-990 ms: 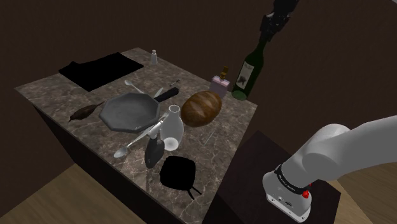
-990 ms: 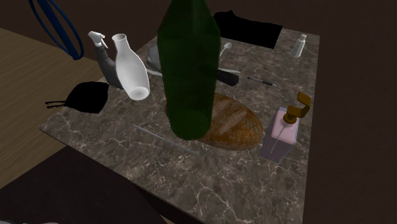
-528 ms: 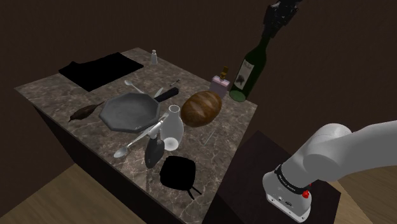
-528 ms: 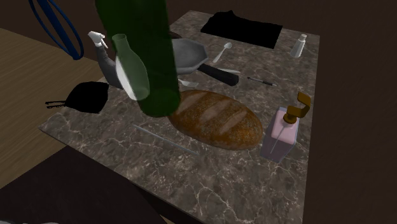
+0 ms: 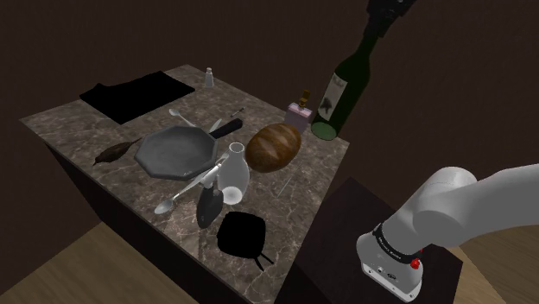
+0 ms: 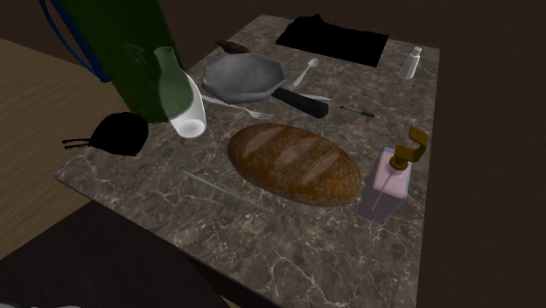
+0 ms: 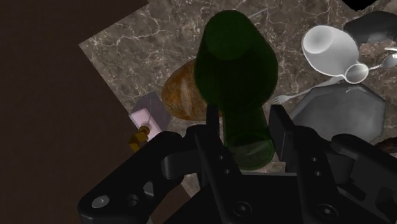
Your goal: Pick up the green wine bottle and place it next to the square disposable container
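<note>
Gripping green bottle by the neck, fingers of gripper closed on it from both sides. Hanging tilted in the air above the bread loaf, clear of the counter.

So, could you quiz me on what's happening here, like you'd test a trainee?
1. True or false: the gripper holds the green bottle by its neck.
2. What lies beside the pink soap dispenser? A) bread loaf B) apple C) book
3. Fill in: the eight-sided dish is ____ in colour.
Key: 1 true; 2 A; 3 grey.
</note>
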Available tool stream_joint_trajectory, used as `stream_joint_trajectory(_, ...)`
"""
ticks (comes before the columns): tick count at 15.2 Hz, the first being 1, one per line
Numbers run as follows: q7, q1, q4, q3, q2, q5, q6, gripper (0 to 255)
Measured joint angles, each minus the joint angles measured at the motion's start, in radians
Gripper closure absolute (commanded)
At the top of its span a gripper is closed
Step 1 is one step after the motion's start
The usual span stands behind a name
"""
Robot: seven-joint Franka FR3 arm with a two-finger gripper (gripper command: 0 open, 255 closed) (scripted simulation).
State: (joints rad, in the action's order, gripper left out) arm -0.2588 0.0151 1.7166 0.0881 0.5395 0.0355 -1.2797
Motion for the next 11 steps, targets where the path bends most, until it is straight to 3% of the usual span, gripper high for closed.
stream_joint_trajectory(5, -0.112, 0.017, -0.102, 0.093, -0.014, -0.037, 0.091, 255)
stream_joint_trajectory(11, -0.261, 0.025, -0.341, 0.219, -0.101, -0.067, 0.244, 255)
